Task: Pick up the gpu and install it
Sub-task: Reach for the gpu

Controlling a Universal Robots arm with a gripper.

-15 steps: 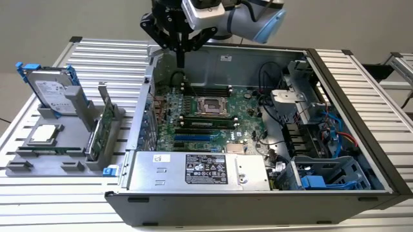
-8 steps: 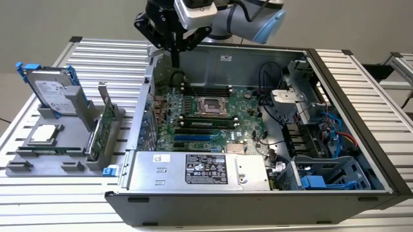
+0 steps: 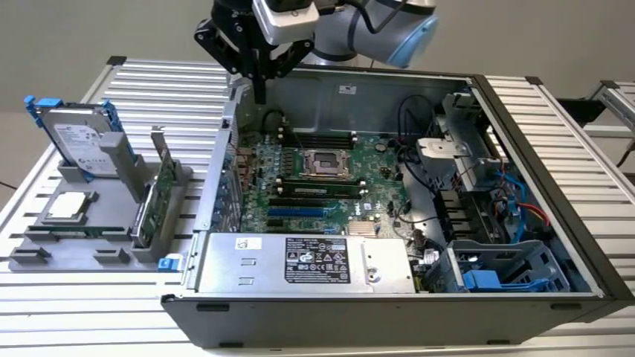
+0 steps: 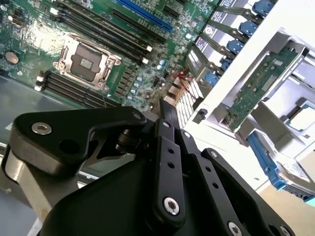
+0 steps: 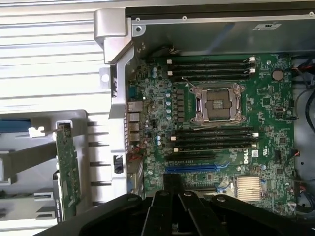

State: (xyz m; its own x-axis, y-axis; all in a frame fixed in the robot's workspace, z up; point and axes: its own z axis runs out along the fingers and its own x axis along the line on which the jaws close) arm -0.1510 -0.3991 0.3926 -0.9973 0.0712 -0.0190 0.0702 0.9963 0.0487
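Finds the gripper (image 3: 260, 95) with fingers pressed together and nothing held, hanging above the rear corner of the open computer case (image 3: 540, 178), near the edge of the motherboard (image 3: 317, 171). Puts the gpu (image 3: 159, 190) outside the case, on the exterior view's left, standing on edge in a slot of the grey holder (image 3: 50, 253), green board upright, metal bracket uppermost. Sets a hard drive (image 3: 85, 137) upright beside it in the same holder. Leaves gpu and gripper well apart.

gpu (image 3: 159, 195) lower edge apparently hidden in holder (image 3: 100, 256) — arm (image 3: 387, 30) cropped at top edge.
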